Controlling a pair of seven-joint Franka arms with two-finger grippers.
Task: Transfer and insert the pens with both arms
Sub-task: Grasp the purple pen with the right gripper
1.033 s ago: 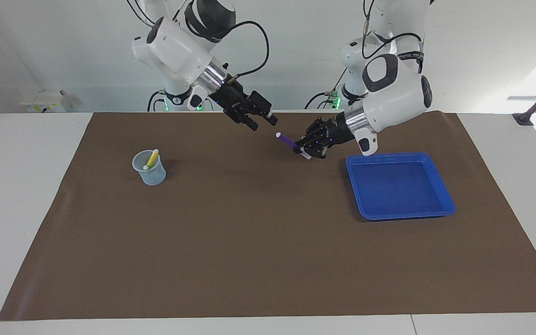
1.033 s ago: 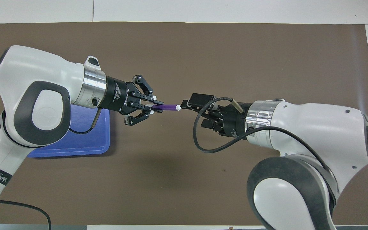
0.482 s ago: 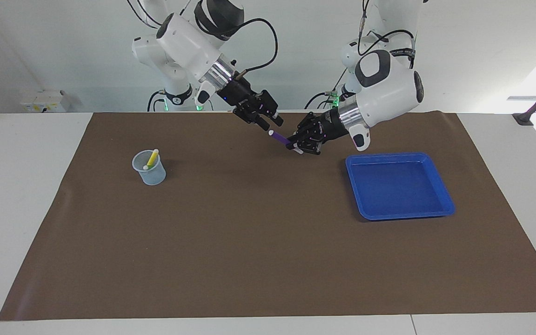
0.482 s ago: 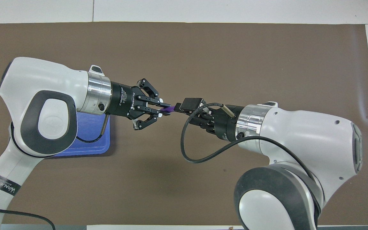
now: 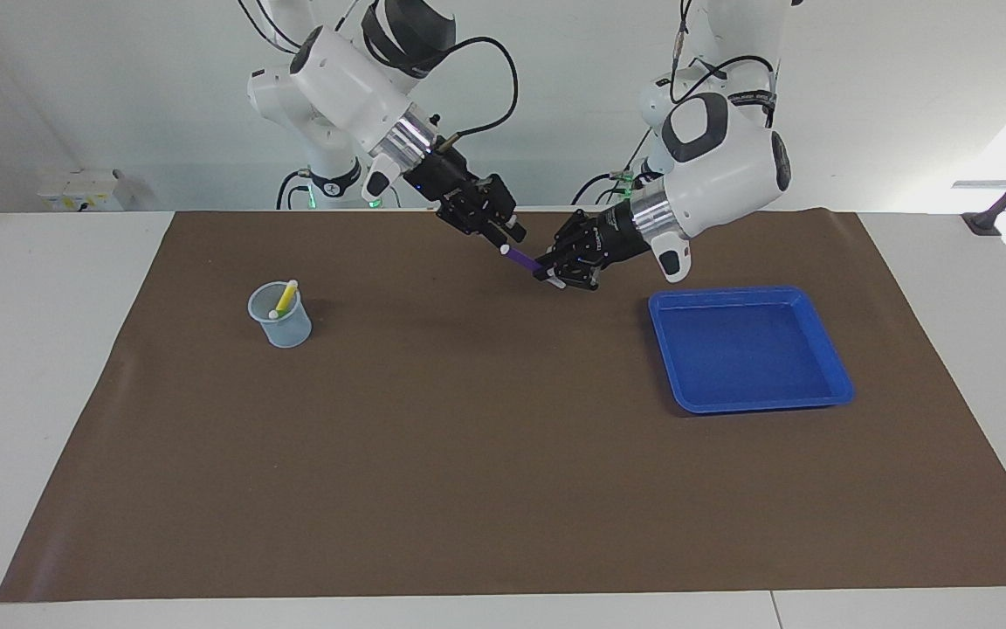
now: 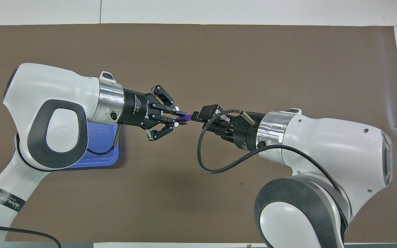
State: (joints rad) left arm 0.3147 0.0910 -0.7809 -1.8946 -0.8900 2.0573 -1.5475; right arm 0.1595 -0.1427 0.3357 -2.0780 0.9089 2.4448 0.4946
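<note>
Both grippers meet mid-air at upper centre of the facing view: the left gripper (image 5: 553, 275) is clenched on the purple pen (image 5: 520, 258), while the right gripper (image 5: 509, 234) sits at the pen's pale tip, its grip impossible to judge. Below and around them the matte brown mat (image 5: 485, 454) lies wide and bare. At mid-left, a translucent round cup (image 5: 280, 319) holds the yellow pen (image 5: 285, 299); at right sits the glossy blue tray (image 5: 828, 349), square with rounded corners.

Blue tray (image 6: 97, 156): mostly hidden beneath the left arm in the overhead view. Purple pen (image 6: 185, 117): pale end covered there by the right end effector (image 6: 198, 115), whose fingertip contact is unreadable.
</note>
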